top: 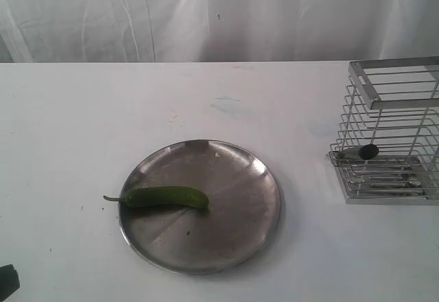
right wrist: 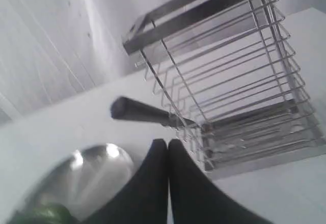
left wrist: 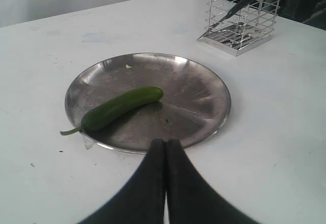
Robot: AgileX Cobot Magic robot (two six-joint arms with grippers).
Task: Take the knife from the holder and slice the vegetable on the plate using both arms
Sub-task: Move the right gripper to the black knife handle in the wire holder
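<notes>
Both arms' jaws are pressed together, empty. The knife [top: 360, 152] sits in the holder [top: 394, 82], seemingly with its handle poking through the wires. Pulling it could snag and tip the holder. The vegetable [top: 167, 196] lies on the plate [top: 240, 219].
</notes>
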